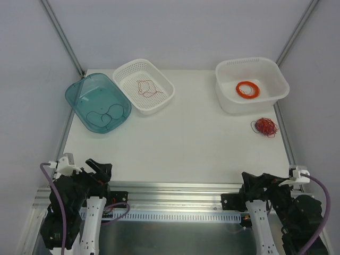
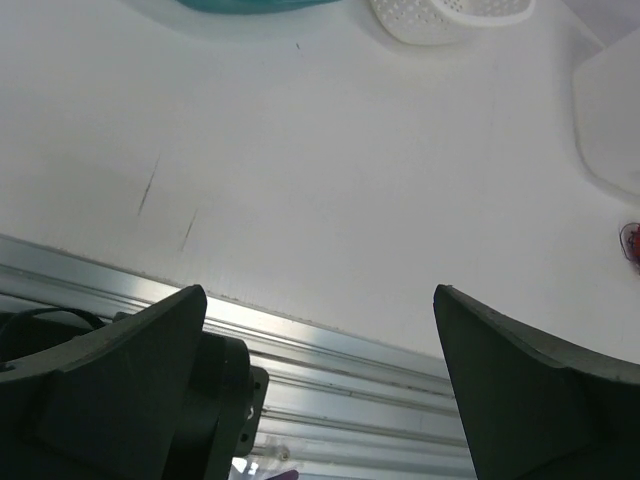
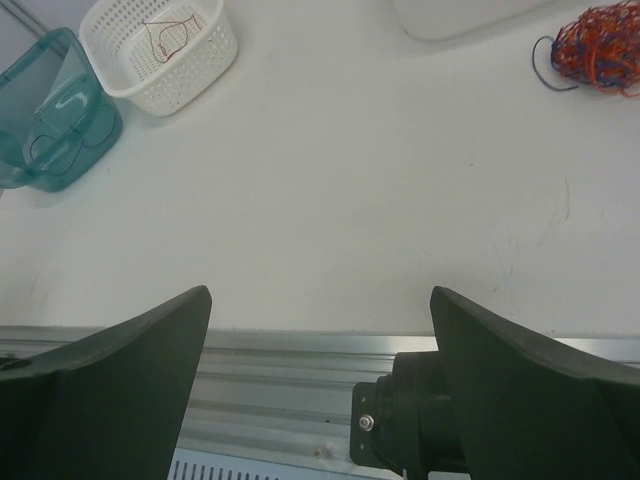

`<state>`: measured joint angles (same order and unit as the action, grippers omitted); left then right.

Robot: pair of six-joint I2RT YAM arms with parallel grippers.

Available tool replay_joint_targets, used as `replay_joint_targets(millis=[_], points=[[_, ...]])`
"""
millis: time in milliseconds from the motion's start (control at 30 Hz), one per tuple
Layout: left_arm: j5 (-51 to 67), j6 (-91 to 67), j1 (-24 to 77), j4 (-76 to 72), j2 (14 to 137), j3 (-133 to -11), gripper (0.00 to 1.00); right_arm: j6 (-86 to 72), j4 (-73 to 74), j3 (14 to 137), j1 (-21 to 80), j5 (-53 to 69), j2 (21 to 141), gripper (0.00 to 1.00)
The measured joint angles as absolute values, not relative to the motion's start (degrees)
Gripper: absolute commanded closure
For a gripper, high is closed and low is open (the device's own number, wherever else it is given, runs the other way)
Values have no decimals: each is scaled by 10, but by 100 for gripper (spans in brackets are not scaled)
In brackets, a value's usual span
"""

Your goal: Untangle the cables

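Observation:
A tangled bunch of thin red, orange and dark cables lies on the white table at the right, just in front of the white tub; it also shows in the right wrist view and at the edge of the left wrist view. Loose red wires lie in the white mesh basket. Dark wires lie in the teal bin. My left gripper is open and empty over the near rail. My right gripper is open and empty over the near rail.
A white tub at the back right holds a thick orange coil ring. An aluminium rail runs along the table's near edge. Metal frame posts stand at the back corners.

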<state>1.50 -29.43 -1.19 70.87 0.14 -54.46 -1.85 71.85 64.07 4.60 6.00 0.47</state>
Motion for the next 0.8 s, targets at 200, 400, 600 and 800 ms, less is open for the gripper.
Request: replay_joint_targets(millis=[200,400,600,800], points=[[58,-336,-12,694,1,-471,1,-87,669,583,46,66,67,3],[94,-324,-12,679,1,-449,1,-160,638,585,46,-2,251,3],[116,-292,-12,660,1,-432,1,-203,589,608,43,-124,444,3],[130,-267,-12,648,1,-404,1,-249,532,672,-28,-209,622,3]])
